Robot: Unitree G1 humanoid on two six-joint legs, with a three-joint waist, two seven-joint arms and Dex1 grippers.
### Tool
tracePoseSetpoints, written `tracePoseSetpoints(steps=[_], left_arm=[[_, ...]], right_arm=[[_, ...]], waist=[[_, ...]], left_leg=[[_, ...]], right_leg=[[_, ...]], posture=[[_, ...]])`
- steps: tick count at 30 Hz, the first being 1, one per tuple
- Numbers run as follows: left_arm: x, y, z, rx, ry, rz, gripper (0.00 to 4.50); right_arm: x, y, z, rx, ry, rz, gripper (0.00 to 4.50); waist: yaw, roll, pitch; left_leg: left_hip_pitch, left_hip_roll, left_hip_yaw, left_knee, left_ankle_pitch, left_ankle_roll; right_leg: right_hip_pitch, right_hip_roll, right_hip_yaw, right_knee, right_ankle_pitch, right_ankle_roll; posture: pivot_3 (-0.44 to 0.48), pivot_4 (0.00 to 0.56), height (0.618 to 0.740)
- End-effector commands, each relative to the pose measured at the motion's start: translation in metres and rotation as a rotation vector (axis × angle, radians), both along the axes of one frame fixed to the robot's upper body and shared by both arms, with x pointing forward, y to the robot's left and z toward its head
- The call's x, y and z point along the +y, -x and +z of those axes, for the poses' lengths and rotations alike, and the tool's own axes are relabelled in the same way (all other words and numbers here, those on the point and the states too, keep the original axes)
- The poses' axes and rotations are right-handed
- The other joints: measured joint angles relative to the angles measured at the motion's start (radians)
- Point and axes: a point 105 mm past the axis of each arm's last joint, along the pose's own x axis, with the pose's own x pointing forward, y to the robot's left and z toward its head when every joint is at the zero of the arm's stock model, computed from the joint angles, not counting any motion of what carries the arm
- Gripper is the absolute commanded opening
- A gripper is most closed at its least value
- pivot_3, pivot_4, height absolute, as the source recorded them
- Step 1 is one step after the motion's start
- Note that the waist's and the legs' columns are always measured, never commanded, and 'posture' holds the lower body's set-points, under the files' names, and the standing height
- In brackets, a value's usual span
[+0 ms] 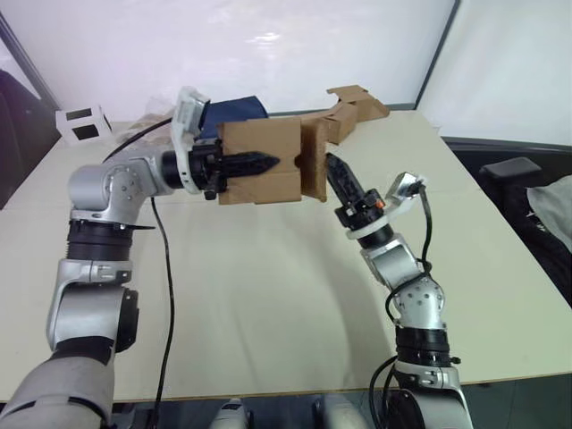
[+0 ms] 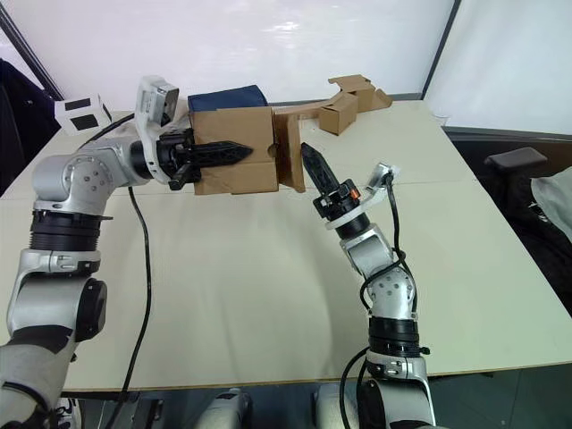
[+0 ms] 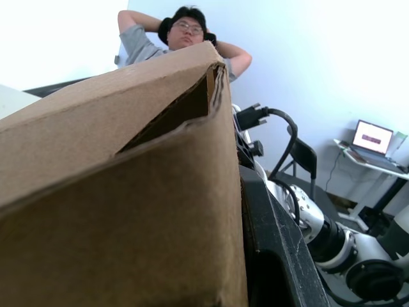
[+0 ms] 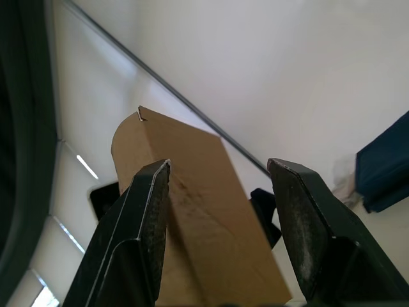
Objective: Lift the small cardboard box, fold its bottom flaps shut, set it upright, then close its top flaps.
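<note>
The small cardboard box (image 1: 259,186) hangs above the table, lying on its side. My left gripper (image 1: 257,164) is shut on it, one black finger laid across the near wall. In the left wrist view the box's wall (image 3: 115,211) is close against the finger (image 3: 275,249). Brown flaps (image 1: 314,161) stand at the box's right end, partly folded; I cannot tell whether they are the bottom flaps or the top flaps. My right gripper (image 1: 337,176) is open just to the right of those flaps, pointing up at them. In the right wrist view a flap (image 4: 192,211) shows beyond its spread fingers (image 4: 147,217).
A brown box joined to a long cardboard strip (image 1: 353,105) lies at the table's back right. A white box with black squares (image 1: 82,123) sits at the back left. A dark blue object (image 1: 239,108) is behind the held box. A person (image 3: 185,32) sits beyond the table (image 1: 268,295).
</note>
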Motion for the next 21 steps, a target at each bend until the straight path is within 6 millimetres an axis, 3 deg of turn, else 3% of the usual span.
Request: tracePoseSetpoints(steps=[1, 14, 21], left_arm=[[0.003, 0.007, 0.014, -0.052, 0.035, -0.015, 0.0], [0.002, 0.005, 0.012, -0.046, 0.029, -0.012, 0.0], [0.001, 0.006, 0.012, -0.046, 0.032, -0.019, 0.0]], right_arm=[[0.007, 0.014, 0.008, -0.05, -0.017, 0.043, 2.51], [0.008, 0.025, 0.011, -0.071, -0.048, 0.079, 2.51], [0.011, 0.02, 0.007, -0.056, -0.016, 0.056, 2.51]], waist=[[-0.001, 0.0, 0.0], [-0.001, 0.0, 0.0], [-0.002, 0.0, 0.0]], left_leg=[[0.0, 0.0, 0.0, 0.0, 0.0, 0.0], [0.0, 0.0, 0.0, 0.0, 0.0, 0.0], [0.0, 0.0, 0.0, 0.0, 0.0, 0.0]], right_leg=[[0.0, 0.0, 0.0, 0.0, 0.0, 0.0], [0.0, 0.0, 0.0, 0.0, 0.0, 0.0], [0.0, 0.0, 0.0, 0.0, 0.0, 0.0]], posture=[[0.0, 0.15, 0.74], [0.0, 0.15, 0.74], [0.0, 0.15, 0.74]])
